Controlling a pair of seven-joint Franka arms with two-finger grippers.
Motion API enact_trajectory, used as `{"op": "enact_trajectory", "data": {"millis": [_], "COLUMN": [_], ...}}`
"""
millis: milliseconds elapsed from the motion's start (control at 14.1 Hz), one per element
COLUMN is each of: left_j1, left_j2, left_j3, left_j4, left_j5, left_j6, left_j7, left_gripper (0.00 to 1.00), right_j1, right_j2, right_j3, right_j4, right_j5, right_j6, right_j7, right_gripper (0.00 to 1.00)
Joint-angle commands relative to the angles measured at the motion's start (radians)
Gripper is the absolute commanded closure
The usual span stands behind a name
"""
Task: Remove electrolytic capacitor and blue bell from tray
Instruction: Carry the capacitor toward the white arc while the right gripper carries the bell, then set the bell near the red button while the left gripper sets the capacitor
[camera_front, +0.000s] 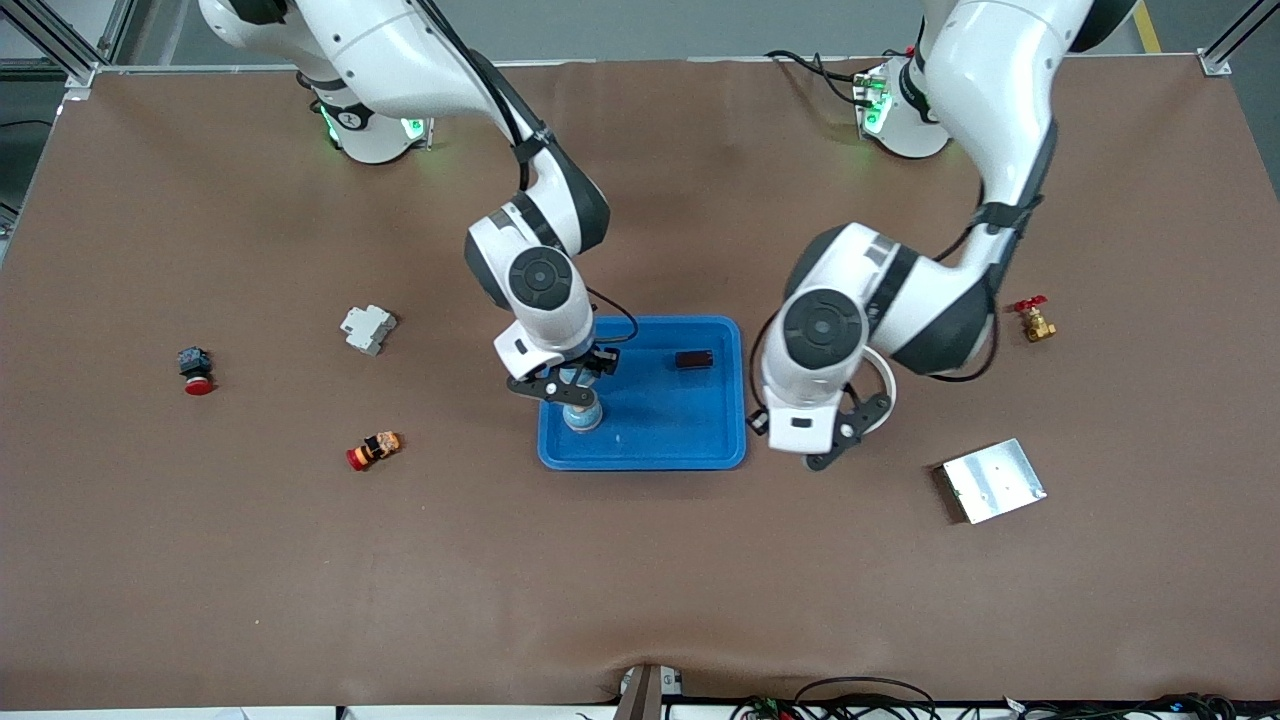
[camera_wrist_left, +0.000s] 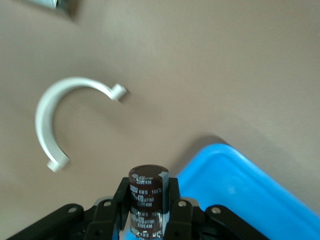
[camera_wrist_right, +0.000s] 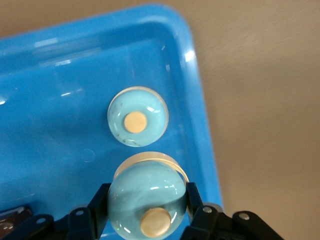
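A pale-blue bell (camera_wrist_right: 145, 200) with a brass button sits between the fingers of my right gripper (camera_wrist_right: 147, 192), which is shut on it low over the blue tray (camera_front: 720, 440), at the tray corner toward the right arm's end and nearer the front camera. From the front the bell (camera_front: 582, 416) shows under the right gripper (camera_front: 572, 385). A matching round blue shape (camera_wrist_right: 137, 116) shows on the glossy tray floor; I cannot tell if it is a reflection. My left gripper (camera_wrist_left: 146, 187) is shut on a dark brown capacitor (camera_wrist_left: 146, 197), over the table beside the tray's edge (camera_wrist_left: 250, 185).
A second dark capacitor (camera_front: 693, 358) lies in the tray. A white C-shaped clip (camera_wrist_left: 55, 120) lies under the left arm. Around the table lie a metal plate (camera_front: 993, 480), a red-handled valve (camera_front: 1033, 320), a white breaker (camera_front: 368, 328), a red push button (camera_front: 196, 370) and a red-orange part (camera_front: 373, 449).
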Motion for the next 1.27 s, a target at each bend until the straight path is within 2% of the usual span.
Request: {"op": "enact_trajectory", "data": {"millis": [0,283,495,565,707,848,990,1202], "left_j1": [0.077,0.149,0.300,0.350,0.408,0.440,0.459,0.491], "left_j2": [-0.086,-0.123,-0.192,-0.230,-0.303,-0.347,-0.370,-0.377], "left_j3": [-0.005,-0.011,-0.116,-0.146,-0.169,-0.172,-0.178,-0.180], "left_j4": [-0.092,-0.127,-0.269,-0.343,-0.507,-0.627,-0.680,-0.743], "left_j5": [-0.016,-0.017,-0.025,-0.023,-0.015,-0.017,-0.019,-0.025], "left_j6": [-0.007,0.019,0.152,0.211,0.353,0.453,0.457,0.461], "left_j7": [0.201,0.377,0.494,0.508,0.578,0.644,0.715,0.804], "left_gripper": [1.00,1.00,1.00,1.00,1.00,1.00,1.00,1.00], "right_j1": [-0.069,-0.181,-0.313,-0.347,-0.407,-0.463,-0.522,-0.599], "right_j2": [-0.078,-0.156,-0.224,-0.238,-0.265,-0.307,-0.327,-0.339], "right_j3": [0.014,0.005,0.000,0.000,0.002,-0.010,-0.041,-0.128], "right_j4": [-0.021,-0.034,-0.119,-0.148,-0.266,-0.354,-0.385,-0.509], "right_j5": [0.014,0.004,-0.017,-0.057,-0.182,-0.200,-0.200,-0.200], "right_j6": [-0.083,-0.241,-0.270,-0.272,-0.221,-0.154,-0.146,0.018], "right_j7": [-0.050,-0.226,-0.427,-0.461,-0.536,-0.592,-0.702,-0.864], "right_gripper": [1.00,1.00,1.00,1.00,0.99,1.00,1.00,1.00]}}
